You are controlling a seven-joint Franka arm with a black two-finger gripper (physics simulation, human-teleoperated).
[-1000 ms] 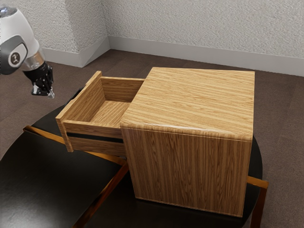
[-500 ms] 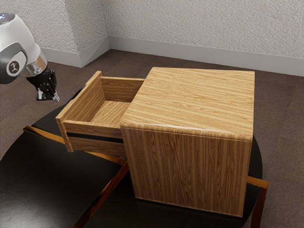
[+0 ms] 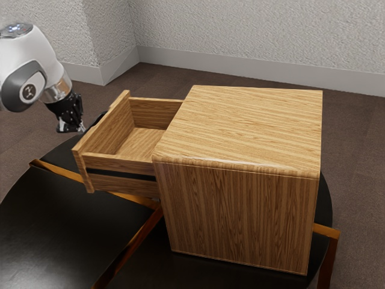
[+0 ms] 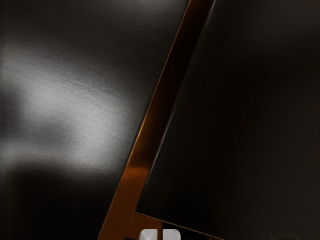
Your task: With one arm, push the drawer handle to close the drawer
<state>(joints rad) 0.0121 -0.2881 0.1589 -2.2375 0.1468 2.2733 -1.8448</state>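
Light-brown wooden drawer (image 3: 114,161) stands open from its striped wooden cabinet (image 3: 240,211). The black jaws, pale fingertips (image 4: 148,234) all but together around nothing, are just beside its front, contact unclear. Closing seems underway; next calls for a level push cabinetward.

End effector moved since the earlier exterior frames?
Yes. Judged against the unmoved cabinet, the end effector has shifted toward the exterior view's right, nearer the cabinet, and slightly lower in that view.

Tan boxy wood cabinet (image 3: 240,132) on rnd glossy blk counter (image 3: 60,226); tan rect. wood drawer (image 3: 117,161) out twd ext. view's L.
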